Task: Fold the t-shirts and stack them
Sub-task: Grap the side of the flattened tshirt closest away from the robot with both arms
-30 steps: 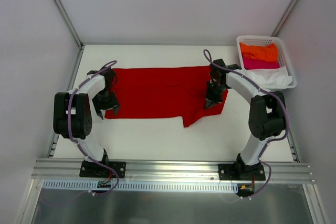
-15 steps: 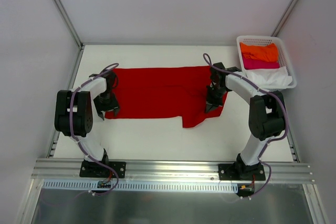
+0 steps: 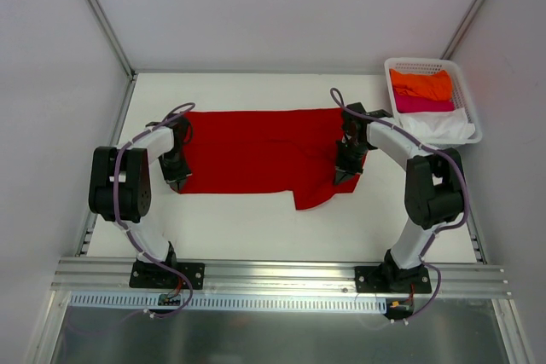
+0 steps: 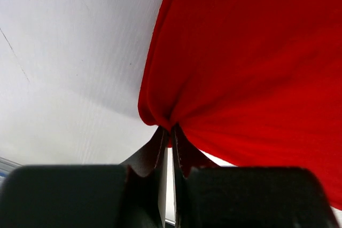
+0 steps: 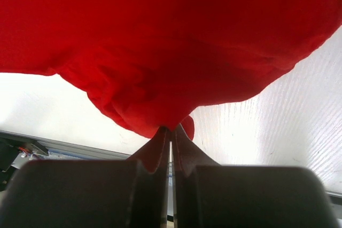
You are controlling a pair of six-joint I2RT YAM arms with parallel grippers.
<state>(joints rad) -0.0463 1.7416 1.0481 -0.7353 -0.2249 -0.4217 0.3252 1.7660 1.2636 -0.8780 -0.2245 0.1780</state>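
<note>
A deep red t-shirt point(image 3: 256, 151) lies spread across the white table, with one flap hanging toward the front near its right end. My left gripper point(image 3: 177, 178) is shut on the shirt's near left corner, and the left wrist view shows red cloth point(image 4: 256, 68) bunched at the closed tips point(image 4: 171, 131). My right gripper point(image 3: 342, 172) is shut on the shirt's near right edge, where the cloth point(image 5: 171, 52) gathers into the closed tips point(image 5: 171, 130). Orange point(image 3: 420, 84), magenta point(image 3: 422, 104) and white point(image 3: 444, 128) t-shirts sit in the basket.
A white lattice basket point(image 3: 401, 64) stands at the table's back right corner, with the white shirt spilling over its near rim. Metal frame posts rise at both back corners. An aluminium rail point(image 3: 281, 274) runs along the near edge by the arm bases.
My left gripper has moved in to the shirt's left corner and shut on it. The right gripper stayed shut on the right edge, shifting slightly.
</note>
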